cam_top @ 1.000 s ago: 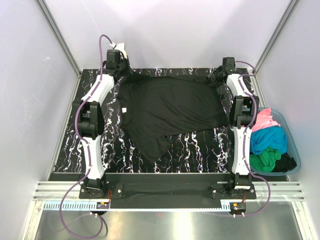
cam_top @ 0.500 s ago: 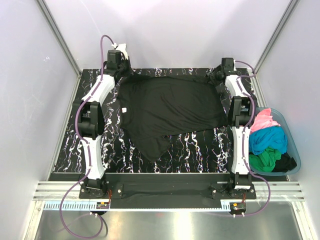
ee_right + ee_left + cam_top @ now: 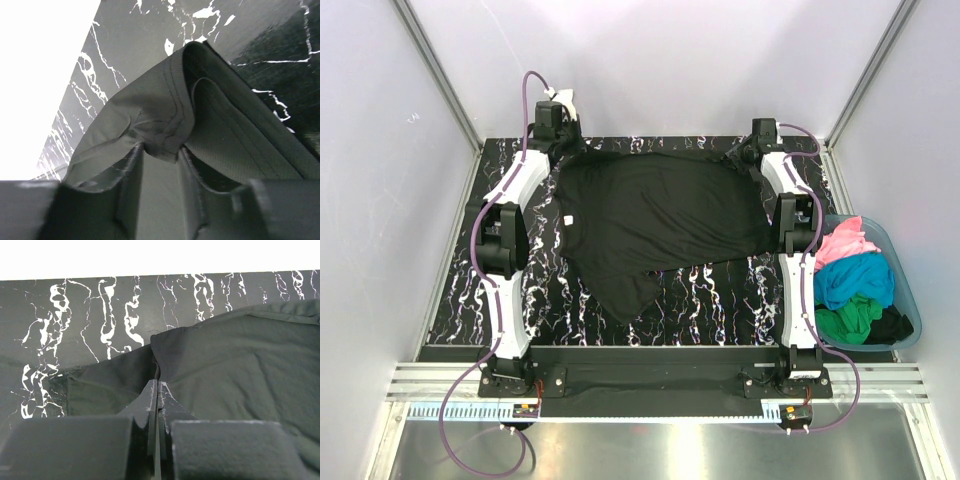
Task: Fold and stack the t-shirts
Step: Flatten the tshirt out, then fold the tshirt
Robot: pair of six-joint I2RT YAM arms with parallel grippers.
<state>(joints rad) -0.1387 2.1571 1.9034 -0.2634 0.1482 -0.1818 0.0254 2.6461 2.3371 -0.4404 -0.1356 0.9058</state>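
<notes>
T-shirts [image 3: 855,285] in teal plastic tub [image 3: 909,291]

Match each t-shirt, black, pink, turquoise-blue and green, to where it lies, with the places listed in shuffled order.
Things:
1. black t-shirt
2. pink t-shirt
3. turquoise-blue t-shirt
4. green t-shirt

Places:
A. middle of the tub
B. spread on the table
C. near end of the tub, closest to the arm bases
D. far end of the tub

Pairs: 1-B; 2-D; 3-A; 4-C.
</notes>
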